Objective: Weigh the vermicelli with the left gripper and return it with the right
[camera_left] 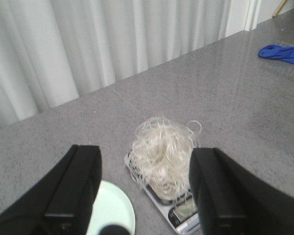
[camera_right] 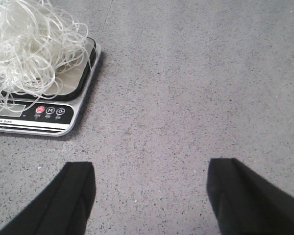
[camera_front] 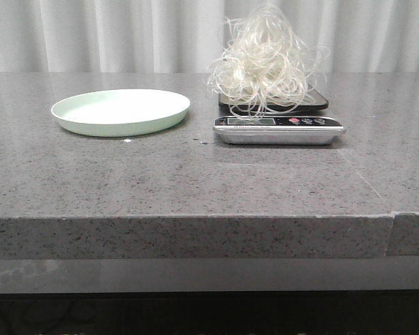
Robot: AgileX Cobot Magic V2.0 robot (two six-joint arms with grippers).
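The vermicelli (camera_front: 265, 63) was a loose, whitish tangle of looping translucent strands, piled on the dark platform of the kitchen scale (camera_front: 279, 129), with some loops hanging over its display edge. The pale green plate (camera_front: 121, 112) stood bare beside the scale on the grey stone table (camera_front: 195, 181). The left gripper (camera_left: 144, 196) hung above with jaws spread wide, holding nothing; the right gripper (camera_right: 149, 198) was likewise wide open over bare table beside the scale.
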